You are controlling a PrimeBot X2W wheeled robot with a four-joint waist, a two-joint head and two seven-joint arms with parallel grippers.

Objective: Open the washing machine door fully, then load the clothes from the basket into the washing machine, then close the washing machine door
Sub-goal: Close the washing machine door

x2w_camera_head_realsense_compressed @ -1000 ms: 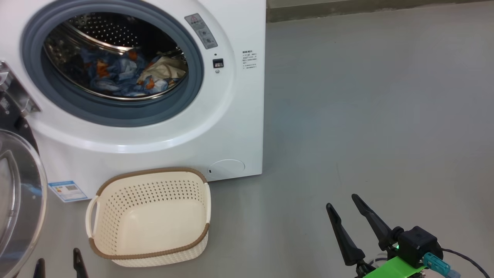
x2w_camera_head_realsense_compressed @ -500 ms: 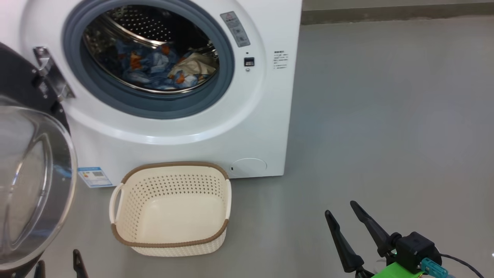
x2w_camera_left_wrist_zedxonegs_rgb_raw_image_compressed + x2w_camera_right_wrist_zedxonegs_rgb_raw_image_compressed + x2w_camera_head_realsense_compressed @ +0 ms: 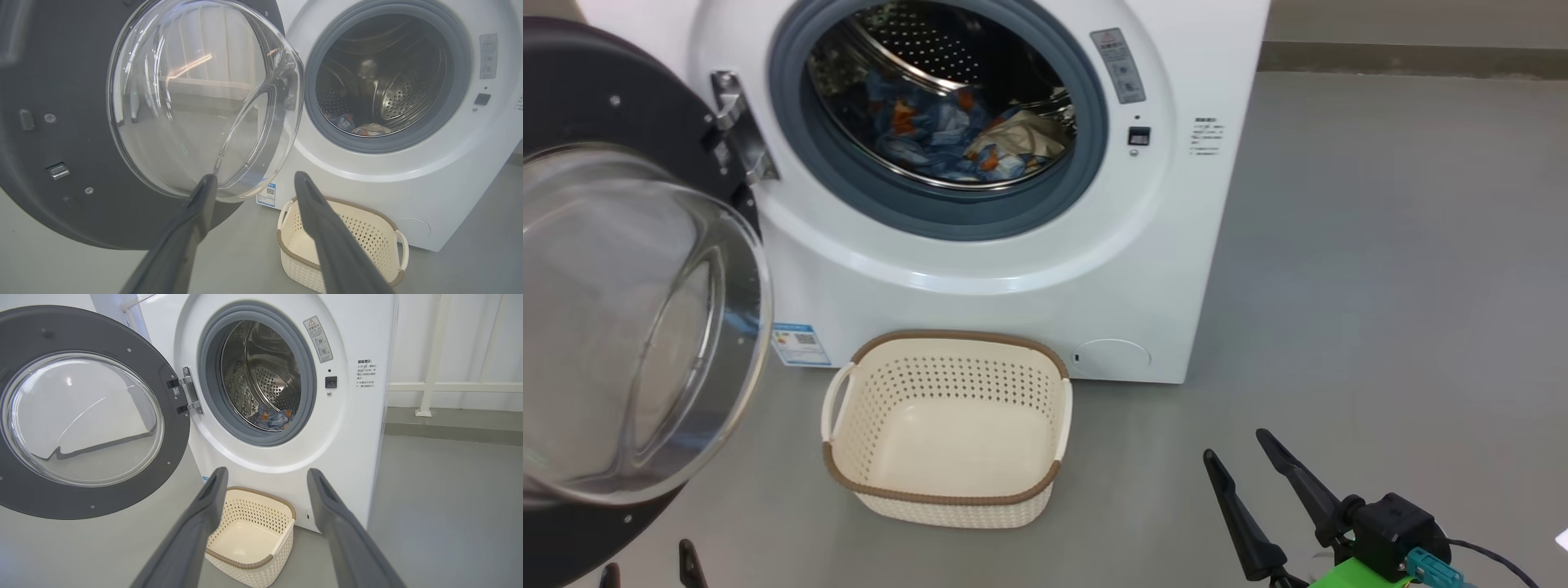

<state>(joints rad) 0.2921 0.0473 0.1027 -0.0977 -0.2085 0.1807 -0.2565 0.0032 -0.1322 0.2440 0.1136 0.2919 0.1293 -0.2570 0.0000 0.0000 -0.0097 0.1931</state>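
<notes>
Now: big white front-loading washing machine (image 3: 1013, 310) stands on the grey floor (image 3: 1380, 286). Its large round door with glossy black rim and bulging clear glass bowl (image 3: 596, 90) is swung wide open to the robot's left, hanging on a metal hinge (image 3: 739, 131).

Clothes, one light blue denim-like garment with orange patches and one cream-beige piece (image 3: 956, 139), lie together low in the perforated steel drum, behind the grey rubber gasket (image 3: 947, 214).

Small cream perforated plastic basket with brown woven-look rim (image 3: 947, 510) sits on the floor just in front of the machine, below the drum opening, between the blue label sticker (image 3: 800, 343) and the round service flap (image 3: 1112, 357). Its inner bottom is fully visible.

Left gripper (image 3: 254, 177): dark fingers spread wide, nothing between them, pointing toward the lower edge of the door glass.

Right gripper (image 3: 1235, 447): fingers likewise spread wide, gripping nothing, high over the floor, well apart from the basket.
</notes>
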